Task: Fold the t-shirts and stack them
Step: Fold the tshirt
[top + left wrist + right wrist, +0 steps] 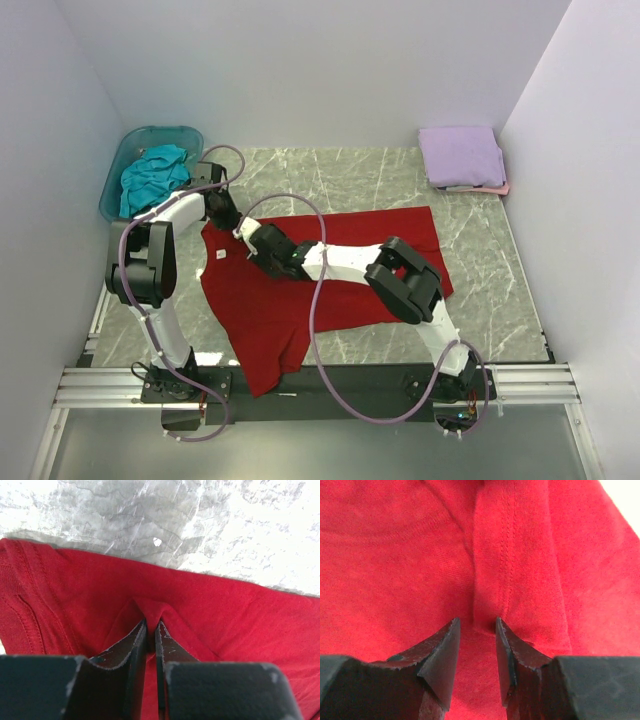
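The deep red t-shirt (330, 270) lies spread across the marble table. My left gripper (222, 213) is at its far left edge, shut on a pinched ridge of the red cloth (150, 611); its gripper (151, 623) shows the fold squeezed between the fingers. My right gripper (246, 236) reaches across to the same corner, open, its gripper (476, 623) low over a stitched hem fold of the red shirt (510, 555). A folded lavender shirt (460, 153) lies on a pale pink one (492, 189) at the back right. The teal shirt (152, 175) lies crumpled in the tub.
A translucent blue-green plastic tub (118, 172) stands at the back left, close behind my left arm. White walls enclose the table on three sides. Bare marble (340, 175) shows beyond the red shirt, and part of the shirt hangs over the near table edge (265, 375).
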